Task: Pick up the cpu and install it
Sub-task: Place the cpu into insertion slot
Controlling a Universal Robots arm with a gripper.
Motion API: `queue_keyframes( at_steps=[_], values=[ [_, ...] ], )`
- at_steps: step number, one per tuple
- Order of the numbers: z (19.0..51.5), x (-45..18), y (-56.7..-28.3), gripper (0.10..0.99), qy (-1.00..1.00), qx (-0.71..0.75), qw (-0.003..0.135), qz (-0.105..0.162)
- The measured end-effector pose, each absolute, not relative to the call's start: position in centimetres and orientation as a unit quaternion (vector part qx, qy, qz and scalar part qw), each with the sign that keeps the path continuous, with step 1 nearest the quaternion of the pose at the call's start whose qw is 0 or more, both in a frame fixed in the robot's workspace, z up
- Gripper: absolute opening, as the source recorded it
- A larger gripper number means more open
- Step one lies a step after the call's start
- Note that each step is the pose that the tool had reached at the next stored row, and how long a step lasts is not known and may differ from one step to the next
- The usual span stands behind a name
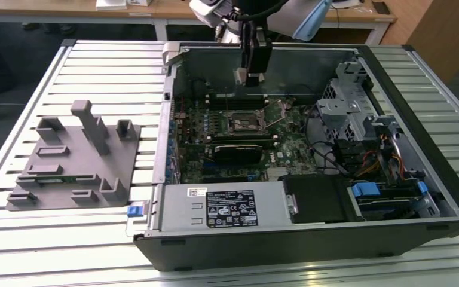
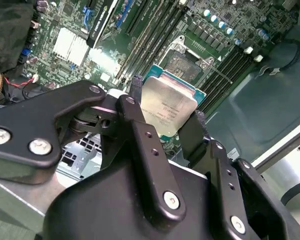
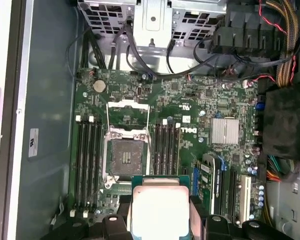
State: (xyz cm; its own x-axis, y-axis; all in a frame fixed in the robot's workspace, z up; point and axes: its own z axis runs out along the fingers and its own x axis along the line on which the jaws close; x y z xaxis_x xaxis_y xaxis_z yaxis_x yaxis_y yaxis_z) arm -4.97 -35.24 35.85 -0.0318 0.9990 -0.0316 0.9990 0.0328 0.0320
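The cpu [image 2: 166,107], clamped by two opposite edges in the pincer [image 2: 168,100], hangs above the motherboard [image 3: 200,95], the open socket [image 3: 126,156] just beyond the pincer. Light, stiff, probably delicate underneath: edges suit.

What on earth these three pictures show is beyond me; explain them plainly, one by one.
This is a robot arm working over an open desktop computer case that lies on a slatted metal table. The exterior view looks on from off the arm; a grey plastic fixture sits on the table at that view's left of the case. Both wrist views come from cameras riding on the arm, looking past its end effector. Its two black fingers are closed on the cpu, a small square chip with a silvery top, held above the motherboard. The cpu socket below is open and empty.
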Motion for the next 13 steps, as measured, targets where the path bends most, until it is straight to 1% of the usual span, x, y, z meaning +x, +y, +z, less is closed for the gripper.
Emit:
queue_keyframes(
  at_steps=[13],
  values=[
    [35.60, -4.11, -34.75, 0.541, 0.718, 0.695, 0.022, 0.001]
  ],
)
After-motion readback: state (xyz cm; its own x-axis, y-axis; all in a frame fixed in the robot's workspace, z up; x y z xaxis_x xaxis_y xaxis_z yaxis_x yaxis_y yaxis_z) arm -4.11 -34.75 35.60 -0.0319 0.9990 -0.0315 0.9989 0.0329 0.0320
